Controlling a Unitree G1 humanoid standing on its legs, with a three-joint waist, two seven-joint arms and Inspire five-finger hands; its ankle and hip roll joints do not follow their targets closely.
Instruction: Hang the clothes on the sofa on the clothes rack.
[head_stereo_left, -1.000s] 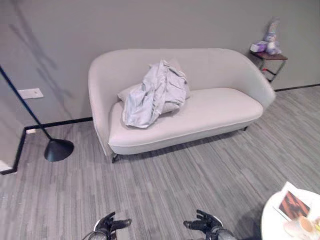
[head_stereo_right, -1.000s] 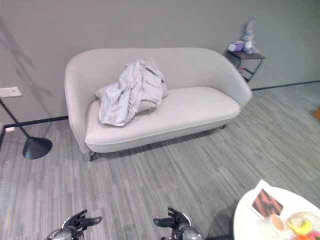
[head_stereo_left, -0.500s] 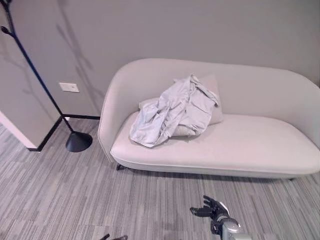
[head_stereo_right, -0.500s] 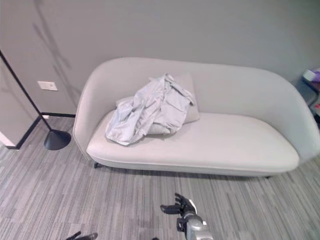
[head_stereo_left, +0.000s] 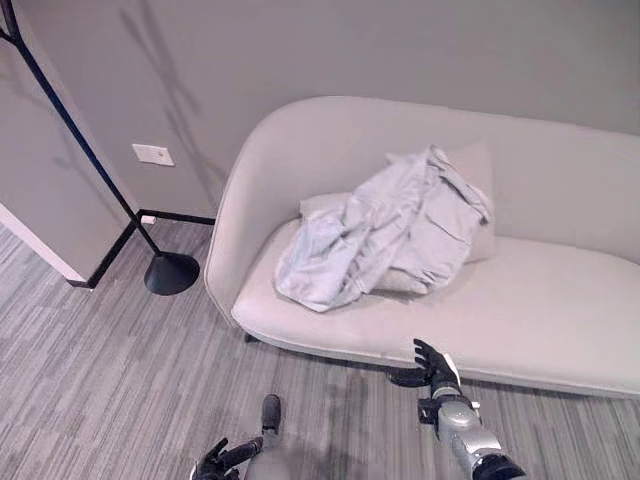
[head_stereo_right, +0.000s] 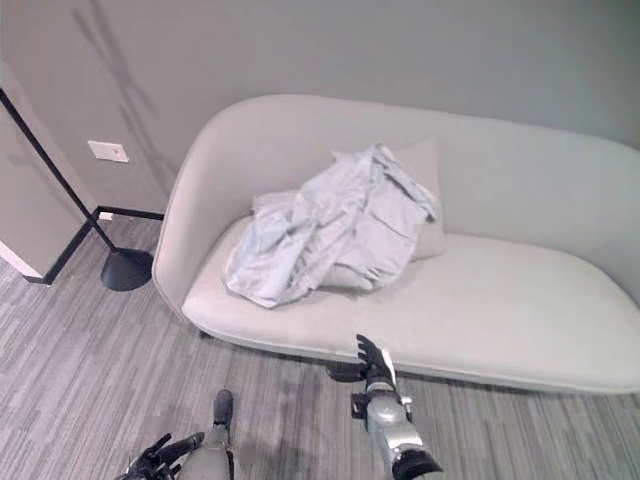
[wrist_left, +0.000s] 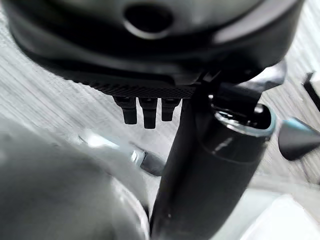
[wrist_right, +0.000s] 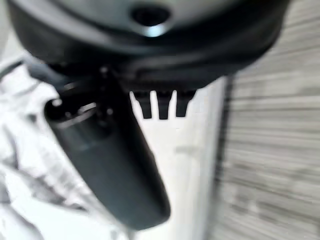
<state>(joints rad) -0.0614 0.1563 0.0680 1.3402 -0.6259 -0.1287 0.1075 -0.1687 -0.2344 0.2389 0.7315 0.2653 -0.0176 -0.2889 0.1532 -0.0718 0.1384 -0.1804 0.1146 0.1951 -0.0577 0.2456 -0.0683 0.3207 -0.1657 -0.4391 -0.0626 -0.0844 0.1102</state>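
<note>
While the clothes (head_stereo_left: 385, 237) are lying crumpled on the sofa (head_stereo_left: 560, 320), the right hand (head_stereo_left: 433, 364) is hovering near its front edge, fingers spread wide. The left hand (head_stereo_left: 218, 460) is hanging low, fingers loosely open.

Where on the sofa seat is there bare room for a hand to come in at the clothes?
The sofa seat is bare to the right of the clothes, out to the view's edge, plus a strip along the front edge before the right hand. It is crowded on the seat's left, where the clothes lie heaped over a cushion against the backrest.
</note>
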